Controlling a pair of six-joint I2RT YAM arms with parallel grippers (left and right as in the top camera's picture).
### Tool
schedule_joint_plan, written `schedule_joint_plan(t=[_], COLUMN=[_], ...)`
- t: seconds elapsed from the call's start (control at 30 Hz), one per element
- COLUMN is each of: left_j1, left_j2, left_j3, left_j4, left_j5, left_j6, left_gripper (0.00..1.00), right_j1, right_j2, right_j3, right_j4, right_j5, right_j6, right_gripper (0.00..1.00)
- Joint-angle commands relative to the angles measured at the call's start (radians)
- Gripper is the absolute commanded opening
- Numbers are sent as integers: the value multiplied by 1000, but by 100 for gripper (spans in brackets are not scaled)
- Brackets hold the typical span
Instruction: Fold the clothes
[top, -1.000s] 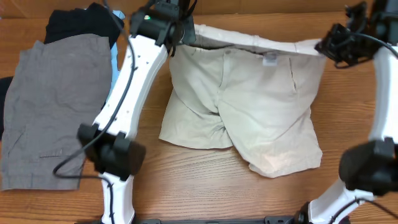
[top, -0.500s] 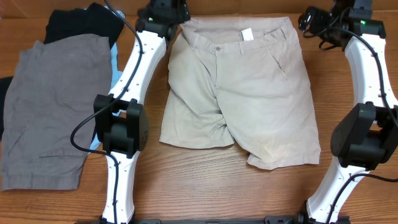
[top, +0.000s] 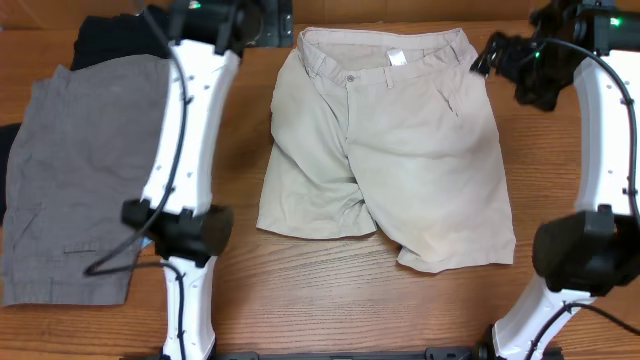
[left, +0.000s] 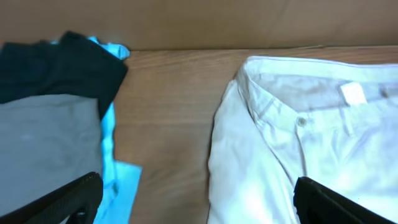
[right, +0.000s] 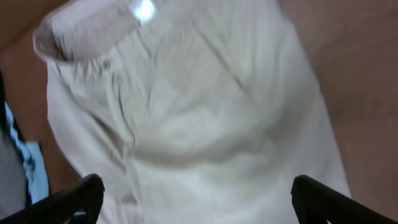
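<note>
The cream-beige shorts (top: 385, 150) lie flat in the middle of the table, front up, waistband at the far edge and legs toward the near edge. My left gripper (top: 272, 24) hangs open just left of the waistband's left corner, holding nothing. In the left wrist view the open left gripper (left: 198, 200) spans bare wood and the edge of the beige shorts (left: 292, 149). My right gripper (top: 497, 55) is open off the waistband's right corner. Seen from the right wrist, the right gripper (right: 198, 200) is open and empty above the beige shorts (right: 199, 118).
Grey shorts (top: 85, 170) lie flat at the left, with a black piece (top: 125, 38) behind them. A light-blue piece (left: 113, 180) sticks out from under the grey shorts (left: 43, 143). Bare wood (top: 330, 290) runs along the front edge.
Both grippers have opened and let go of the waistband. The beige shorts have dropped flat onto the table. The left arm has drawn outward, away from the waistband's left corner.
</note>
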Motion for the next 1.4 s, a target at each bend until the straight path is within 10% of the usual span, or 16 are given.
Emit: schedule_joint_plan(t=[0.0, 0.97, 1.37], left_j1=[0, 188, 188], left_j2=[-35, 35, 35], left_j3=[26, 5, 3], left_j4=[-53, -84, -84], left_j5=[59, 81, 81], left_j6=[49, -42, -42], left_gripper=[100, 100, 100], right_j1=[53, 473, 477], right_j2=[-12, 469, 500], right_j3=[-6, -24, -24], right_j4=[-5, 632, 643], right_j5=[0, 315, 386], right_j6=[-26, -128, -127], right_gripper=[100, 89, 62])
